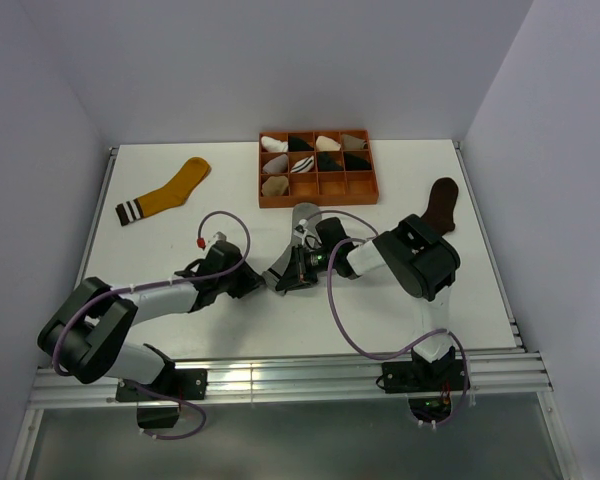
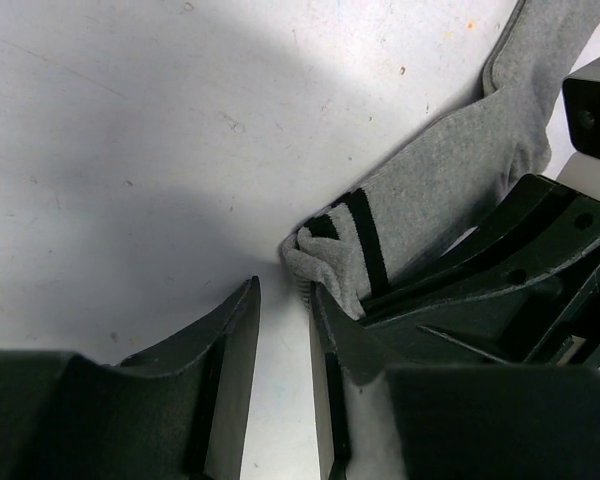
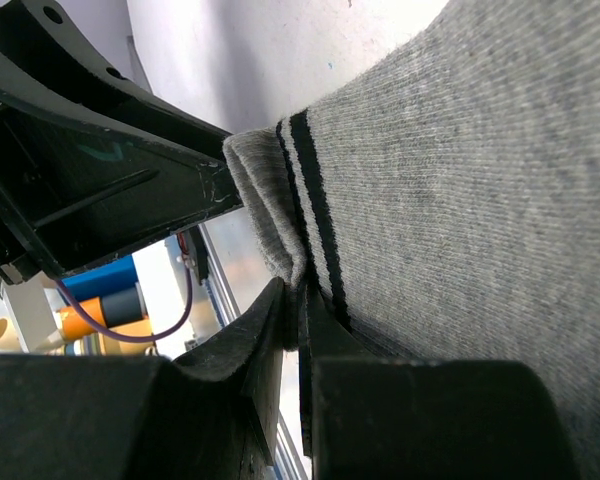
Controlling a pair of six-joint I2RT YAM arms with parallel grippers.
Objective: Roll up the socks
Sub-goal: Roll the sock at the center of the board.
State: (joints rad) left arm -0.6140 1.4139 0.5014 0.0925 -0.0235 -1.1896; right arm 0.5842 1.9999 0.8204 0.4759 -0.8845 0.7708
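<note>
Overhead and wrist views showed two black robot arms meeting at the middle of a white table. The grey sock lay flat there, its toe toward a brown compartment tray and its striped cuff nearest the arms. The right gripper was pressed together on the folded-over cuff edge; the left gripper stood narrowly spread just beside that fold, with bare table showing between its jaws, though one finger possibly touched the fabric.

To roll well, the fold likely needed keeping tight and level across the cuff; the left gripper should take the free corner before any turning.

The mustard sock lay far left and the dark brown sock far right, both unrolled. The table was matt and lightly specked; plain pale walls enclosed three sides; an aluminium rail ran along the near edge.
</note>
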